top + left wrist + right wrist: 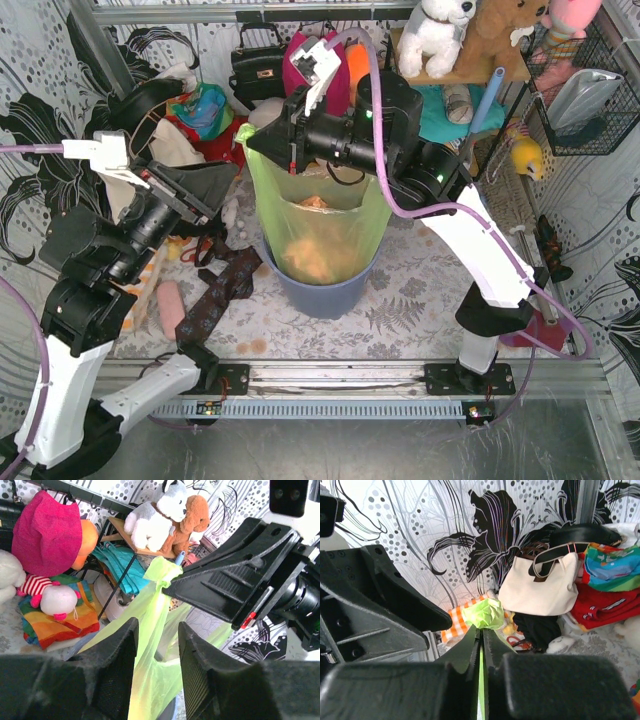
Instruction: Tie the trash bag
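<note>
Right jaws: closed tight on a bunched ear [487, 614] of the trash bag [318, 215], with the crumpled tip standing proud of the fingertips. The right arm [480, 250] comes in from the right of the bin [330, 292] and crosses over its mouth, so the pinch sits above the bin's left rim.

Left jaws: about half apart. A band of green film [150, 630] runs beyond the fingertips, and no pinch on it is visible. The left arm [120, 245] lies left of the bin, its jaws just below and beside the right pair.

Trash bag: seated in the bin on the table [420, 290], with orange-brown paper showing through. Its mouth is drawn up well above the bin's left rim; the far right of the mouth is partly hidden under the right arm.

Governing relation: the drawn ear's long axis runs upward from the bin's left rim, past the left jaws, to the right jaws at its top. The left arm is nearer the lower stretch.

Assessment: a knot probably needs a second ear, taken from the bin's right side.
</note>
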Available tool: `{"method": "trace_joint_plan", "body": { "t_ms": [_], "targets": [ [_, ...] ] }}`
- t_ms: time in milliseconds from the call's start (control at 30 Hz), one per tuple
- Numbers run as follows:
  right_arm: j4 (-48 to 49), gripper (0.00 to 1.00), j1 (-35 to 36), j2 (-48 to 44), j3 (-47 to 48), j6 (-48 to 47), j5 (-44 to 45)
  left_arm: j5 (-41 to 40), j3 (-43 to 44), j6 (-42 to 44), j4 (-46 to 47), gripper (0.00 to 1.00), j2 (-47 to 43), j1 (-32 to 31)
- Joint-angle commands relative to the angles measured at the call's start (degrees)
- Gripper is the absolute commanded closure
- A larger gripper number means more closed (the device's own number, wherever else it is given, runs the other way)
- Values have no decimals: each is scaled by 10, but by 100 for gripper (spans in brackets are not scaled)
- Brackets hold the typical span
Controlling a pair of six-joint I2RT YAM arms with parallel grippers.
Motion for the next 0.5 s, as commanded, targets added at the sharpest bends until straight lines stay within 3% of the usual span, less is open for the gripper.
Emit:
{"method": "trace_joint_plan", "body": {
  "t_ms": [0, 300, 467],
  "targets": [
    [55, 99, 4, -3, 3, -6, -10, 29, -12, 45, 45, 51, -14, 0],
    [68, 100, 4, -9, -13, 6, -37, 141, -84, 99, 156, 29, -34, 0],
    [67, 100, 3, -26, -37, 16, -46, 218, -129, 167, 233, 27, -31, 0]
  ]
}}
